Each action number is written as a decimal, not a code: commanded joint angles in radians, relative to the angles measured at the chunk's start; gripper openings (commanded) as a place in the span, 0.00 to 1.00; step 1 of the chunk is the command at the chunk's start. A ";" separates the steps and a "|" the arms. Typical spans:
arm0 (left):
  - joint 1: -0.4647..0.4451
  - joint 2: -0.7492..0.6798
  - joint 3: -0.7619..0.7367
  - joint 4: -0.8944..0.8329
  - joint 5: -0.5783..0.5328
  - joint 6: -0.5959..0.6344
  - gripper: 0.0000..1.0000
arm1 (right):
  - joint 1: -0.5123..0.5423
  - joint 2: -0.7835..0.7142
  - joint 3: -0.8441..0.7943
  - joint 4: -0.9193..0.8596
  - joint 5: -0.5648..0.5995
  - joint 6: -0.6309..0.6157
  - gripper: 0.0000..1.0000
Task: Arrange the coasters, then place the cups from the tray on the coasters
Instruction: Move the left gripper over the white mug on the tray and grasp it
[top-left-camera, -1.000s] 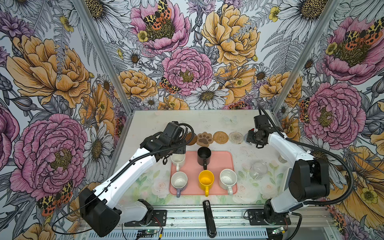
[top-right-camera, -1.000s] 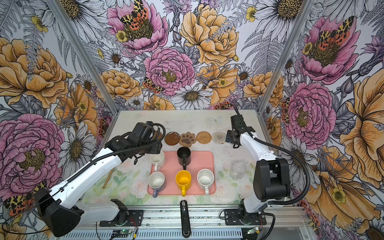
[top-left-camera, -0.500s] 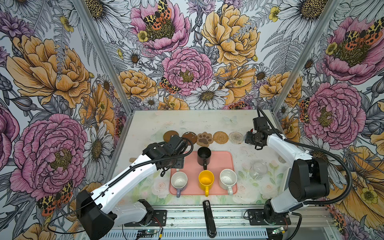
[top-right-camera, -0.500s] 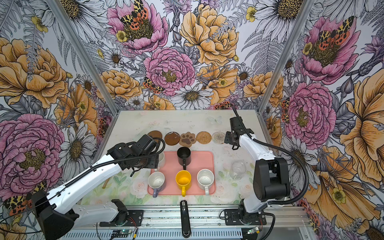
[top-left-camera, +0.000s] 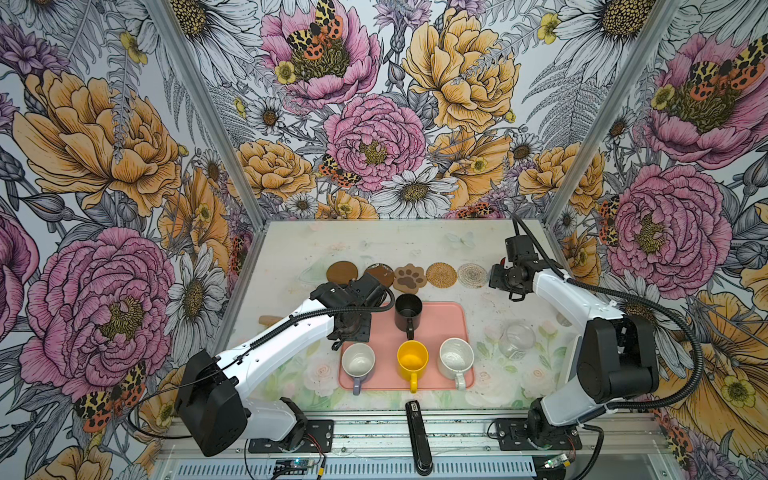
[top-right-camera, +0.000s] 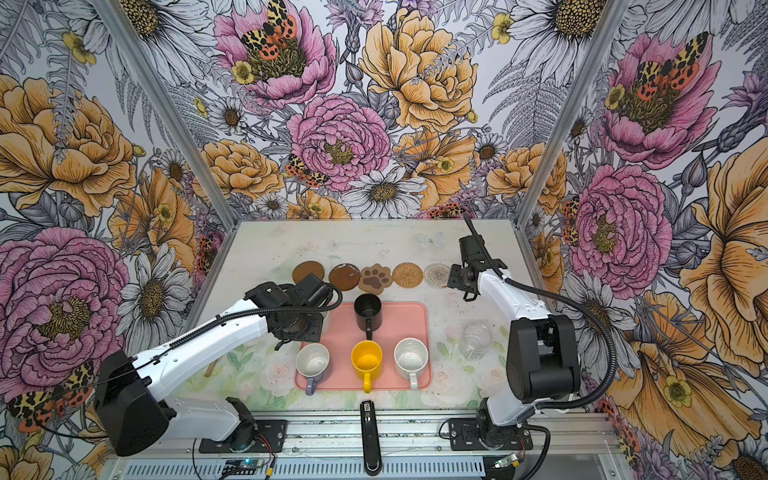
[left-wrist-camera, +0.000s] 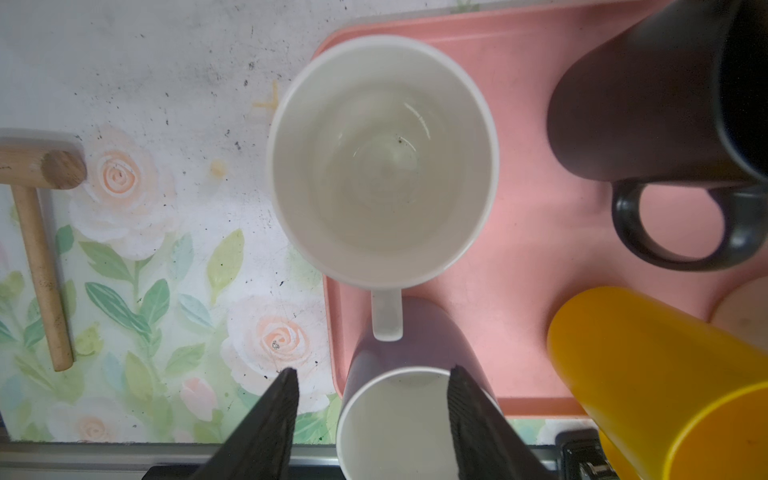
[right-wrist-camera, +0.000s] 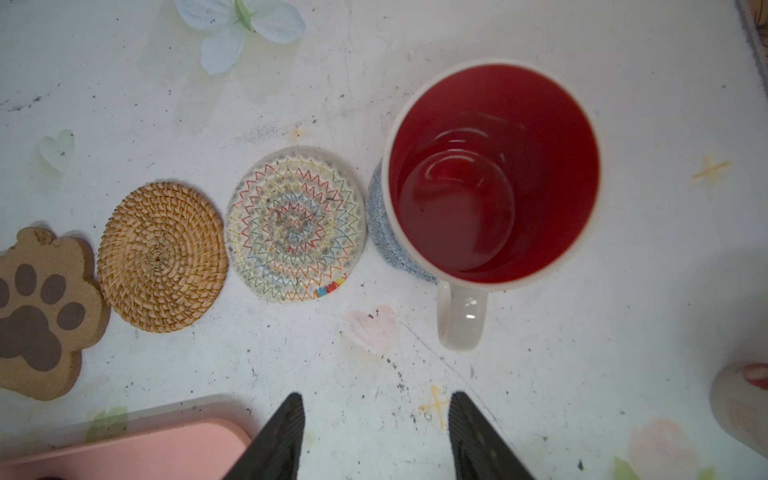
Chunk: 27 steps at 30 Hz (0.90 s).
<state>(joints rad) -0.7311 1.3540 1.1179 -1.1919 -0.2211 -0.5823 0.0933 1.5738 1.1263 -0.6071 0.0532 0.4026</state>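
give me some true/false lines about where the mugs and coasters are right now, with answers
1. The red-inside mug stands on the pale blue coaster. True.
2. The yellow mug stands off the tray. False: it is on the tray, between the lavender mug and the speckled mug.
3. The paw coaster carries a mug. False: it is bare.
4. The black mug stands on the tray. True.
5. The right gripper grips the red-inside mug. False: its jaws are apart and empty, clear of the mug's handle.
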 joint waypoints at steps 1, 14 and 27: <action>-0.007 0.005 -0.011 0.051 -0.005 -0.028 0.58 | 0.005 -0.007 -0.009 0.023 -0.003 0.002 0.58; 0.031 0.048 -0.059 0.133 0.059 -0.056 0.51 | 0.005 -0.005 0.006 0.021 -0.004 0.001 0.59; 0.082 0.054 -0.115 0.225 0.098 -0.068 0.43 | 0.005 0.003 0.017 0.021 -0.012 0.004 0.59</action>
<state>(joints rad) -0.6609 1.4052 1.0115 -1.0183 -0.1455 -0.6315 0.0933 1.5738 1.1263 -0.6075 0.0498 0.4026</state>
